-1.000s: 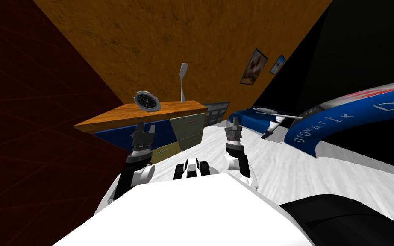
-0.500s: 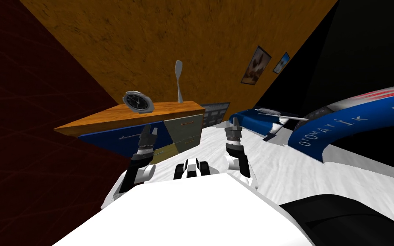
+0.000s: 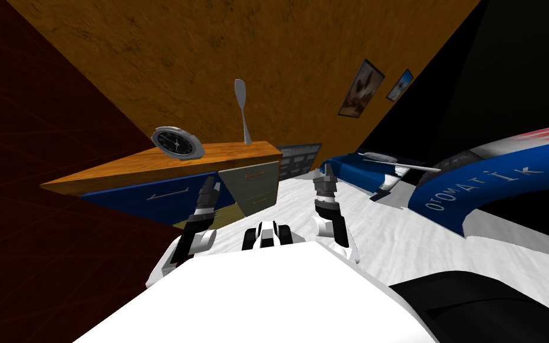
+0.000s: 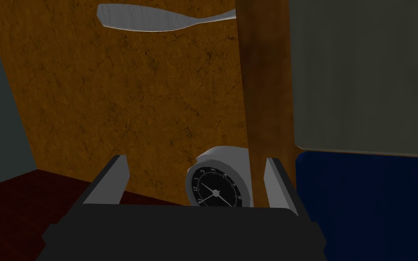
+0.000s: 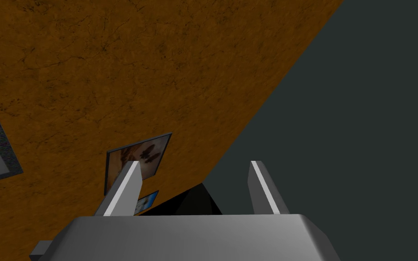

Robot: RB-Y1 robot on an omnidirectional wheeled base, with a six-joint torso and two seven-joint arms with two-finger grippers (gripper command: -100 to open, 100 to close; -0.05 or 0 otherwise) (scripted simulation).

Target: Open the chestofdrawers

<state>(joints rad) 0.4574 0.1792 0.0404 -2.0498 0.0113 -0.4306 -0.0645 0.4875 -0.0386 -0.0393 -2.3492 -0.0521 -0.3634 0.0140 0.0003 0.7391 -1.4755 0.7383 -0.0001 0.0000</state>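
Note:
The chest of drawers stands ahead to my left with an orange wooden top, a blue drawer front bearing a thin grey handle, grey drawers and a yellowish lower drawer. My left gripper is raised in front of the blue and grey fronts, apart from them. In the left wrist view this left gripper is open, with the top's wooden edge, the blue front and a clock beyond its fingers. My right gripper is held up, open, its fingers empty.
A grey clock and a slim grey vase stand on the chest's top. A blue curved body lettered OTOMATIK lies to the right on the white floor. A dark red wall is at the left.
I have moved closer, so the chest looks larger and sits further left. My left hand has moved only slightly. The right arm has not moved.

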